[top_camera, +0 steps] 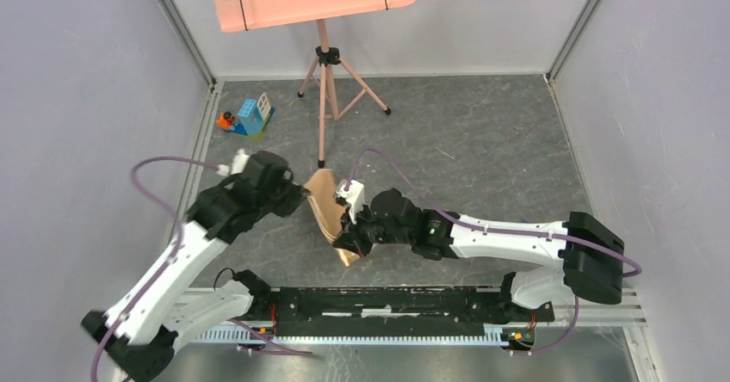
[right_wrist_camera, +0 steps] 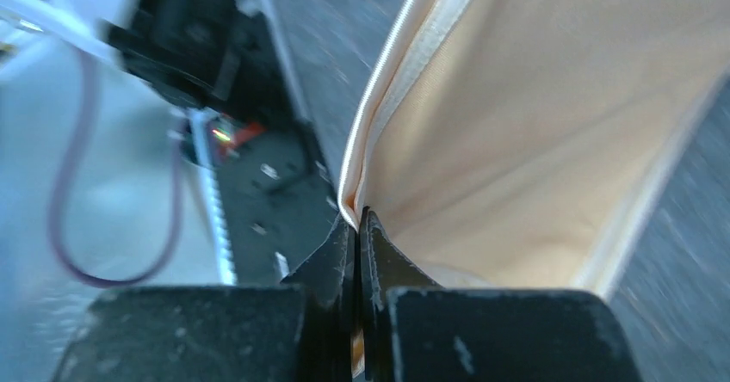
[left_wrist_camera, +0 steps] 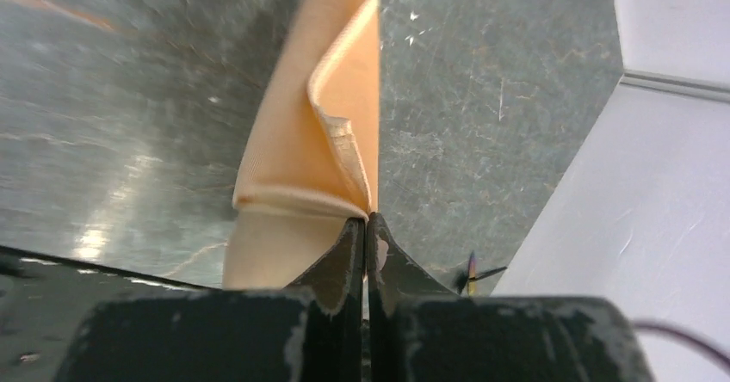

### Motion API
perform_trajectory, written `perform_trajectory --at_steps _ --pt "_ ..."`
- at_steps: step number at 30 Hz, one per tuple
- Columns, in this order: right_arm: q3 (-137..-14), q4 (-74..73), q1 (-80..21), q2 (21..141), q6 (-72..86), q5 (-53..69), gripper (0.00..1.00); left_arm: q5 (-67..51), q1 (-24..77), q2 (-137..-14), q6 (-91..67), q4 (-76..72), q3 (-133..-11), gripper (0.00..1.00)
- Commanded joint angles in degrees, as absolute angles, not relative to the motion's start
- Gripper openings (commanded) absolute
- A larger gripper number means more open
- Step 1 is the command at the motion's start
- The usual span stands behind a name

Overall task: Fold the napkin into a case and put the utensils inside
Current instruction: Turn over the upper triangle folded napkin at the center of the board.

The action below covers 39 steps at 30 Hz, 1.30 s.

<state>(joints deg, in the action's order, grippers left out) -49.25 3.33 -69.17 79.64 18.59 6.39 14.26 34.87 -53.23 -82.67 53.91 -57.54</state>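
- The napkin [top_camera: 325,212] is folded over on itself between the two arms, near the middle of the grey desk [top_camera: 482,141] (I cannot tell whether it touches the surface).
- The left jaws are clamped tight on one folded corner of it.
- The right jaws are pinched on its hemmed edge at the other side.
- Behind it stands a pink music stand [top_camera: 323,81], and toy blocks [top_camera: 250,117] lie far left.
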Motion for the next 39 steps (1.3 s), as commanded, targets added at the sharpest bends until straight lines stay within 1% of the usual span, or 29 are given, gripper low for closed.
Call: perform_trajectory --at_steps 1,4,6,8,11,13,17,20,23,28,29,30,33,34,36,39 --pt "-51.69 17.77 -69.95 82.22 28.08 24.42 0.0 26.96 34.41 -46.98 -70.5 68.78 -69.03 0.02" --pt "-50.32 29.52 -69.77 84.44 35.65 32.37 0.0 26.67 34.41 -50.36 -60.93 69.16 -75.4 0.02" --pt "-46.63 36.95 -68.19 85.92 40.96 35.15 0.0 28.01 34.42 -55.31 -55.71 67.29 -76.3 0.02" --pt "-40.88 47.51 -64.71 87.83 46.67 38.43 0.0 25.9 34.42 -60.51 -48.61 60.8 -74.08 0.02" --pt "-32.94 54.34 -59.76 91.1 48.34 40.45 0.0 23.23 34.41 -69.43 -42.11 48.03 -68.29 0.02" --pt "-27.26 62.42 -55.77 94.28 50.45 41.91 0.0 20.31 34.43 -76.82 -38.74 40.02 -66.65 0.02" --pt "-18.44 74.14 -47.41 100.81 52.69 45.95 0.0 13.33 35.3 -94.43 -35.31 33.21 -72.84 0.02" --pt "-14.5 75.56 -43.48 102.84 51.28 48.07 0.0 9.3 36.58 -105.88 -33.7 31.92 -80.29 0.02" --pt "-11.99 72.59 -40.42 102.33 48.33 48.26 0.0 6.69 37.88 -114.78 -32.49 33.25 -88.23 0.02" --pt "-9.26 68.95 -36.77 100.54 45.38 47.16 0.0 5.13 40.13 -122.26 -31.32 35.58 -97.14 0.03" --pt "-8.83 67.63 -36.3 100.19 44.65 46.37 0.0 4.62 40.45 -123.02 -31.13 35.97 -98.27 0.07" --pt "-8.33 66.72 -35.89 99.69 43.98 45.7 0.02 4.1 40.84 -123.49 -30.81 36.28 -99.29 0.13" --pt "-6.84 61.64 -34.49 96.02 42.03 42.8 0.19 1.51 41.96 -121.82 -29.51 36.55 -99.91 0.37" --pt "-6.57 59.02 -34.08 94.48 41.4 42.2 0.26 0.59 42.32 -120.53 -29.08 36.63 -99.53 0.44" --pt "-6.41 52.62 -33.41 90.56 39.08 40.91 0.38 -1.55 42.87 -116.4 -28.41 36.82 -97.8 0.55" --pt "-6.72 43.55 -32.81 84.21 35.21 40.04 0.53 -4.62 43.11 -108.32 -27.85 36.77 -92.3 0.63"
